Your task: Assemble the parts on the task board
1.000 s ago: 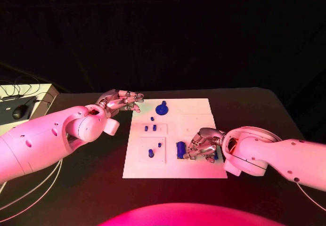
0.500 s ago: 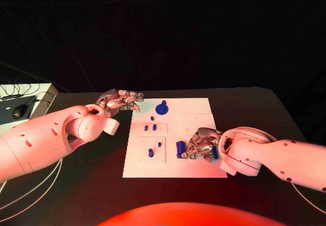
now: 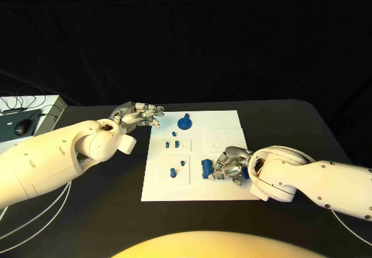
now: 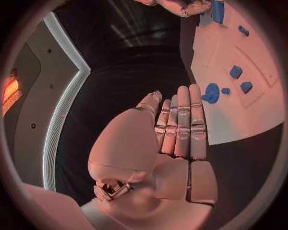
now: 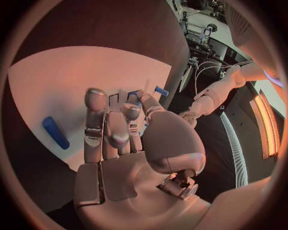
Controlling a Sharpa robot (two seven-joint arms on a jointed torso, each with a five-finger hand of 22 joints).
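The white task board [image 3: 224,134] lies in the middle of the table. Its far edge carries a round blue part [image 3: 184,123]. Two small blue pieces [image 3: 172,144] and two blue pegs [image 3: 173,172] stand on its left half. My right hand [image 3: 231,164] hovers over the board with its fingers bent, right beside an upright blue block [image 3: 206,168]. A blue cylinder [image 5: 55,132] lies loose on the board next to that hand's fingers [image 5: 96,122], which hold nothing. My left hand [image 3: 140,115] hovers off the board's far left corner with straight fingers, empty.
A pale box with cables [image 3: 27,115] stands at the table's far left. The left wrist view shows the board's edge [image 4: 240,124], the round blue part [image 4: 210,92] and my right hand [image 4: 180,5] beyond. Dark tabletop surrounds the board.
My right hand has barely moved. The left hand has stayed where it was.
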